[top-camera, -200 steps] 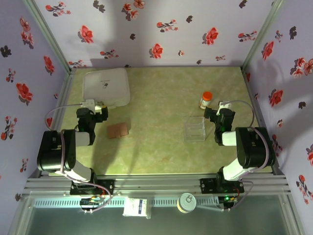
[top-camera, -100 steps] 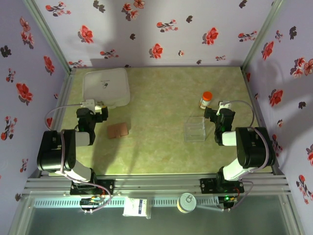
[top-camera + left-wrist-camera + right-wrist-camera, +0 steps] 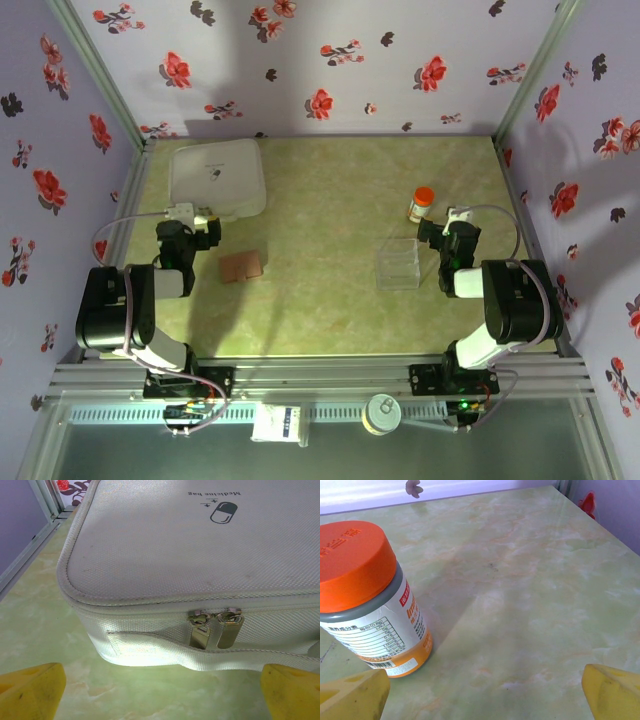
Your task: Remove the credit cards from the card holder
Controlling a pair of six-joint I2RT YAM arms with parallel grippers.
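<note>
The card holder (image 3: 241,266) is a small brown wallet lying shut and flat on the green table, left of centre. The credit cards are hidden. My left gripper (image 3: 196,219) rests a short way up and to the left of the wallet, apart from it. In the left wrist view the left gripper (image 3: 162,702) is open, its yellow fingertips (image 3: 31,691) spread wide in front of the white medicine bag. My right gripper (image 3: 444,226) sits at the right side, far from the wallet. In the right wrist view the right gripper (image 3: 482,702) is open too, with nothing between its fingertips (image 3: 612,692).
A white zipped medicine bag (image 3: 200,545) lies right in front of the left gripper, at the back left (image 3: 217,178). An orange-capped pill bottle (image 3: 365,595) stands just ahead of the right gripper. A clear plastic box (image 3: 399,263) sits left of the right arm. Floral walls enclose the table.
</note>
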